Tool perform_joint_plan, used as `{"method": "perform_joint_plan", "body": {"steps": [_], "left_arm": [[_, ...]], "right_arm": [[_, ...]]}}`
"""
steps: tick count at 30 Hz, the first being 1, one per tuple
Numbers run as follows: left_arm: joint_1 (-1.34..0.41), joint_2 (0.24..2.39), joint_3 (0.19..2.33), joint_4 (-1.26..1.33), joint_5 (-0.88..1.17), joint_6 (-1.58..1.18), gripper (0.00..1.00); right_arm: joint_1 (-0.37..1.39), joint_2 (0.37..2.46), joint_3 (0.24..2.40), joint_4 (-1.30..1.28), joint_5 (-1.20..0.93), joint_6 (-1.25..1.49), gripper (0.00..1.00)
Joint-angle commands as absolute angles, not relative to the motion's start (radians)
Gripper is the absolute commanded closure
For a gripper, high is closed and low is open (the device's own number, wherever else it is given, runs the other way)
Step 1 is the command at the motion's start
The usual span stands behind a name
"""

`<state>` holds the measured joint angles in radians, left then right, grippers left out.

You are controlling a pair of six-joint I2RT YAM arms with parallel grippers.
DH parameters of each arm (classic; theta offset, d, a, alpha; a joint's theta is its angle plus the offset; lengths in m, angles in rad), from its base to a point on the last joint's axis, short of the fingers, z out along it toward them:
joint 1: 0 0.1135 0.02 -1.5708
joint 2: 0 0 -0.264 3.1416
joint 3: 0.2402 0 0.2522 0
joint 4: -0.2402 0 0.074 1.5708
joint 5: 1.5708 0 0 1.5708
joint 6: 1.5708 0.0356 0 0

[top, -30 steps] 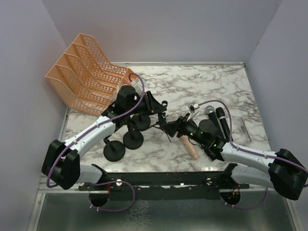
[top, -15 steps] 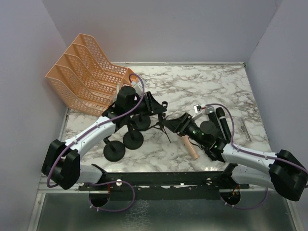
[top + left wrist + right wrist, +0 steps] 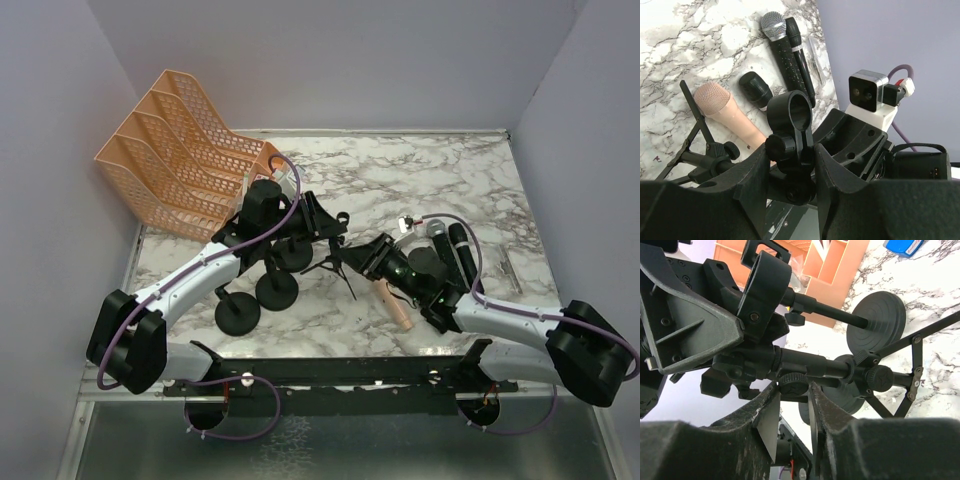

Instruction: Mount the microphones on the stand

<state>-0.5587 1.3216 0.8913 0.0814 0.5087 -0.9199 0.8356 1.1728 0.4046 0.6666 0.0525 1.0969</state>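
Left claw [image 3: 325, 225] and right claw [image 3: 353, 262] meet over the marble bench [image 3: 420, 170] in the top view. Both are on one black tripod stand [image 3: 333, 262]. It is black on black there, so from above I cannot tell which part each grips. Three round bases [image 3: 277, 291] stand near the left arm, with an orange file rack [image 3: 185, 150] behind them. A pink microphone [image 3: 396, 304] lies on the bench against the right arm. A silver-headed microphone [image 3: 438, 232] and a slim black microphone [image 3: 461, 250] lie side by side beyond it, apart from the stand.

From the left wrist, the left claw is clenched on the stand's ring clip [image 3: 790, 111] at its mount. Past it the pink microphone lies near a short black microphone [image 3: 755, 89], and the other two lie touching along their length. No lettering on them is legible. A wrist camera [image 3: 867, 94] sits just behind the clip.

From the right wrist, the right claw's fingers [image 3: 767, 415] pinch a knurled knob [image 3: 793, 384] on the stand's shaft from both sides. A second clip [image 3: 765, 287] hangs above the shaft. A blue thing [image 3: 907, 246] is cut off by the top edge.
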Motion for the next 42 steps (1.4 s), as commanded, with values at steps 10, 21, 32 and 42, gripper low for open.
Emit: {"method": "perform_joint_plan", "body": {"steps": [10, 21, 32, 42], "left_arm": [[-0.569, 1.295, 0.896, 0.138, 0.564, -0.929, 1.0], [-0.569, 1.307, 0.905, 0.124, 0.548, -0.922, 1.0], [-0.569, 1.306, 0.903, 0.137, 0.534, -0.929, 1.0], [-0.571, 1.305, 0.895, 0.15, 0.535, -0.951, 1.0]], "right_arm": [[0.829, 1.226, 0.417, 0.836, -0.115, 0.402, 0.9], [0.829, 1.164, 0.474, 0.642, -0.085, 0.171, 0.59], [0.83, 1.072, 0.449, 0.475, 0.118, 0.716, 0.36], [0.83, 1.183, 0.498, 0.555, 0.047, 0.695, 0.5]]}}
